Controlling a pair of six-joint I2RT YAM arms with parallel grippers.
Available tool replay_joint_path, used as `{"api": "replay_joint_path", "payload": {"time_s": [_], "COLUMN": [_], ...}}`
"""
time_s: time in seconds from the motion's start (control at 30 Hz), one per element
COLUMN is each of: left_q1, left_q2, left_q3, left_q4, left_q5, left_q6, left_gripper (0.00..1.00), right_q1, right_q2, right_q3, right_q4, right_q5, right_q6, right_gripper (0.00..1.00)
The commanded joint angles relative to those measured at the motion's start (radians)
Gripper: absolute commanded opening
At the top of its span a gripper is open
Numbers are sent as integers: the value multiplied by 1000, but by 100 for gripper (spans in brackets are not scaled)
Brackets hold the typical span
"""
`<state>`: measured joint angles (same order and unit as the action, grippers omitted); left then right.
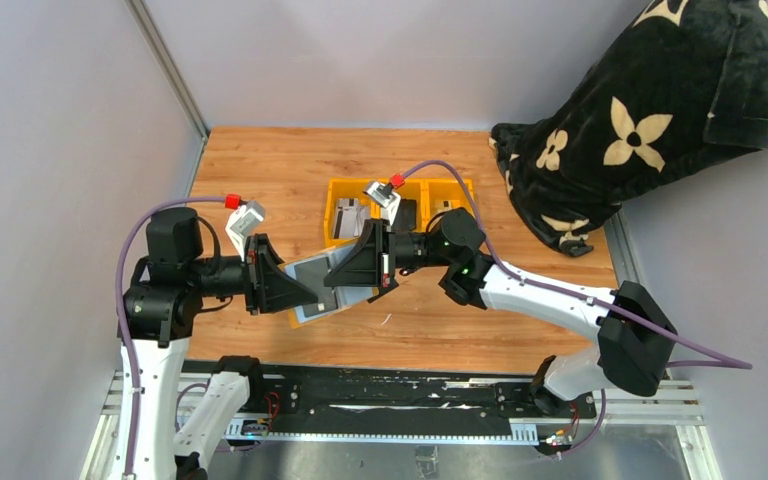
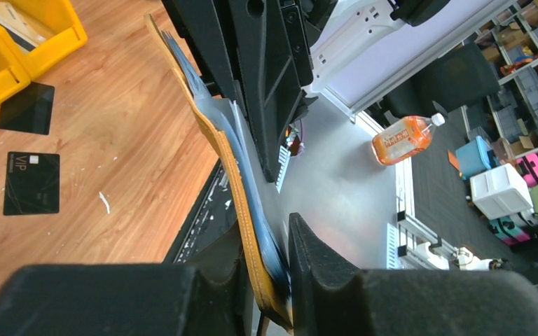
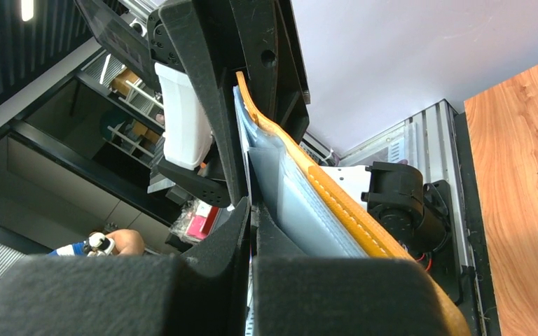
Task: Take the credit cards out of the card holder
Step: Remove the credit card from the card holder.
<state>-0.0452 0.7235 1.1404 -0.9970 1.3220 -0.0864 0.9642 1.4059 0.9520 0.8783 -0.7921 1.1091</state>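
"VIP" in pale letters stood on a black credit card [image 2: 31,183] lying flat on the wood, on the near side of the yellow bin [image 2: 14,42], orange bottle [image 2: 403,138] label too blurred to read

Both arms are built from white link shells and black joint housings. A purple-grey left cable [image 1: 132,400] is routed along the left arm [image 1: 165,300] and ended in a red left plug [image 1: 232,201]. The right arm [image 1: 550,295] is fitted likewise with a right cable [image 1: 710,353] and a red right plug [image 1: 397,181]. A small grey-white camera [image 1: 245,222] is mounted at each wrist. The left claw [image 1: 305,293] and right claw [image 1: 338,280] are formed of matt black, wedge-shaped fingers.
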Motion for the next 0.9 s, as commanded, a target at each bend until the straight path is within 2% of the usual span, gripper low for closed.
{"api": "replay_joint_path", "payload": {"time_s": [0.0,0.27,0.37,0.47,0.6,0.87], "left_q1": [-5,-5,-5,-5,-5,-6], "left_q2": [-9,-19,-15,-13,-13,-12], "left_q3": [24,37,42,46,52,60], "left_q4": [-8,-8,-8,-8,-8,-6], "left_q5": [78,0,-12,-17,-19,-16], "left_q6": [-40,-26,-28,-30,-32,-36], "left_gripper": [20,8,6,5,5,5], "right_q1": [-18,-18,-18,-18,-20,-73], "right_q2": [-12,-8,2,13,16,-46], "right_q3": [-31,-47,-42,-46,-48,-100], "right_q4": [43,163,217,285,288,191], "right_q5": [15,2,-4,-11,-12,25], "right_q6": [20,96,135,186,191,150], "right_gripper": [2,14,15,12,0,0]}}
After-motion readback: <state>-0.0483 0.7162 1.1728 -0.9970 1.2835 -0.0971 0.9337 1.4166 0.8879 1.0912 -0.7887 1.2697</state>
